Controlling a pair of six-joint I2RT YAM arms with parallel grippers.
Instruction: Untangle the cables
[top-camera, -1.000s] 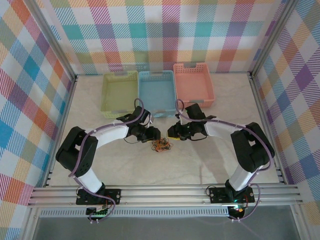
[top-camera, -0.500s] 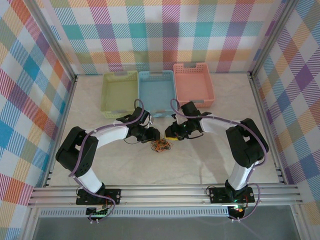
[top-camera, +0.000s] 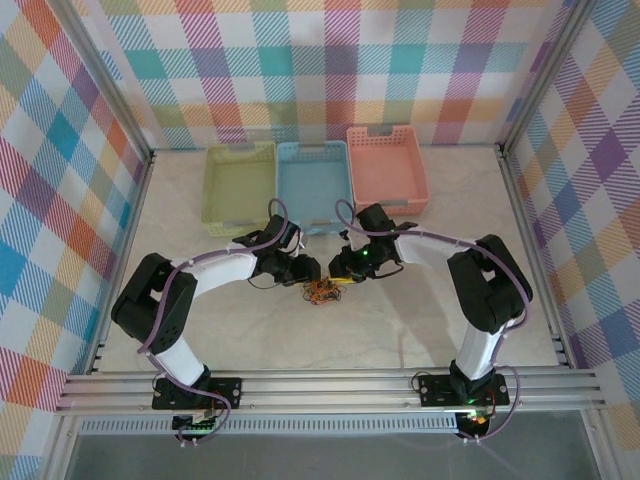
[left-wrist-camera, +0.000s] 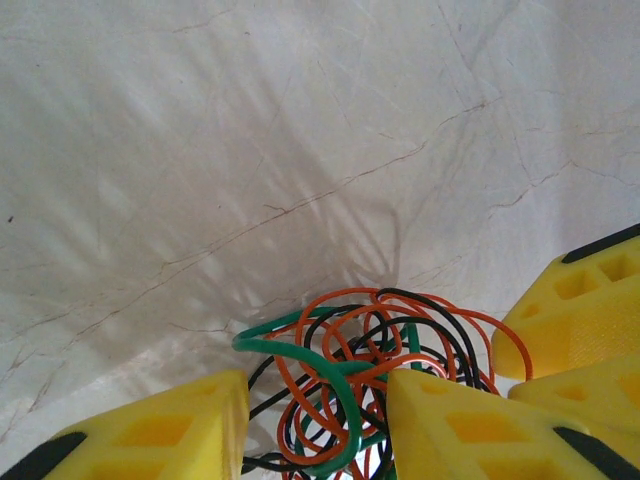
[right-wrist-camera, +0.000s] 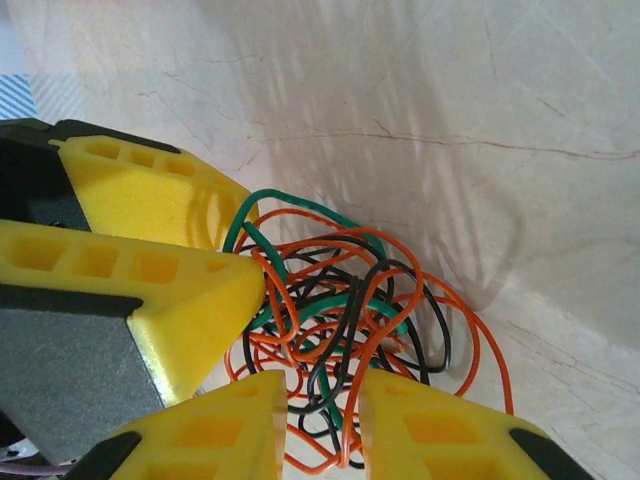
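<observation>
The left arm (top-camera: 215, 270) and the right arm (top-camera: 440, 248) are each built of white tubular links between bulky black joint housings. Each has a thick purple hose (top-camera: 341, 208) looped along it and a black base plate (top-camera: 197, 390) at the near edge. The left gripper (left-wrist-camera: 315, 400) and the right gripper (right-wrist-camera: 322, 400) carry wedge-shaped yellow plastic fingers (left-wrist-camera: 150, 435) with rectangular recesses and black strips at their outer ends.

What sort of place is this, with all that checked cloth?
Probably a robot test cell: left arm and right arm bolted to a metal rail, plaid cloth walls boxing in the table, three coloured baskets.
</observation>
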